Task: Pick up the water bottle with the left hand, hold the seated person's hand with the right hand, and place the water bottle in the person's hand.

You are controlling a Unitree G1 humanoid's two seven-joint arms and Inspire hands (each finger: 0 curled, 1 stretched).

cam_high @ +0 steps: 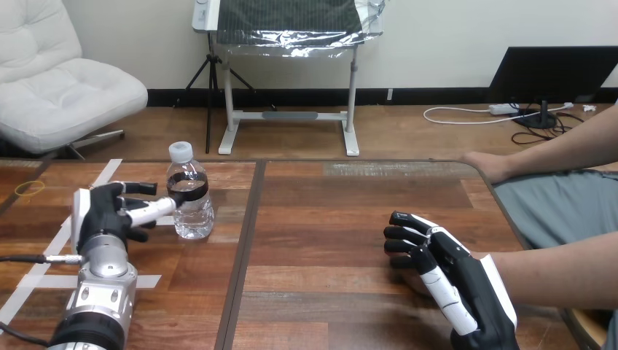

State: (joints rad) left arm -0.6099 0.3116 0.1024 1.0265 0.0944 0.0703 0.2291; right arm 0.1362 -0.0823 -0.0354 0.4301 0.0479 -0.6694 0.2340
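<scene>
The left robot hand, open with loosely bent fingers, has its thumb tip at the upright water bottle on the wooden surface, while the right robot hand lies over the person's wrist, and I cannot tell whether it grips.

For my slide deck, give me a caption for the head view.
Robot's left hand at an upright water bottle on the table; its right hand lies over the end of the person's arm.
</scene>
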